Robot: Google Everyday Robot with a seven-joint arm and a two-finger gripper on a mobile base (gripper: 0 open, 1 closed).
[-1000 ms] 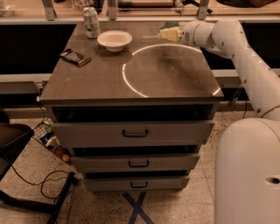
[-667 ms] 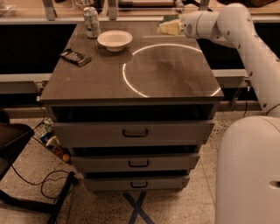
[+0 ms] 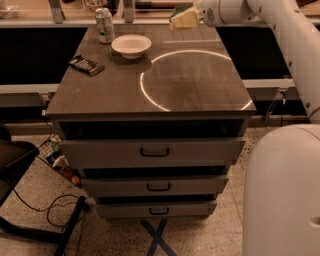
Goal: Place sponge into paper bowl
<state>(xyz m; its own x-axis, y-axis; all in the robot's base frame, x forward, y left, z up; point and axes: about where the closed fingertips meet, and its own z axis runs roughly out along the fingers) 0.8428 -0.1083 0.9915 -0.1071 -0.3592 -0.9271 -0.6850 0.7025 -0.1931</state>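
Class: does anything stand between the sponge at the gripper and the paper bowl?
Nothing visible does. The sponge at the gripper hangs over the tabletop's far right; only bare surface lies between it and the paper bowl. The can stands farther left.

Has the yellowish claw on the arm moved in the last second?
Yes. The gripper has shifted toward the far edge of the table and slightly sideways toward the paper bowl.

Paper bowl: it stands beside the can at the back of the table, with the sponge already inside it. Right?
No. In the camera view the paper bowl is empty, though it does stand beside the can at the back of the table. The sponge seems to be at the gripper, over the far right corner.
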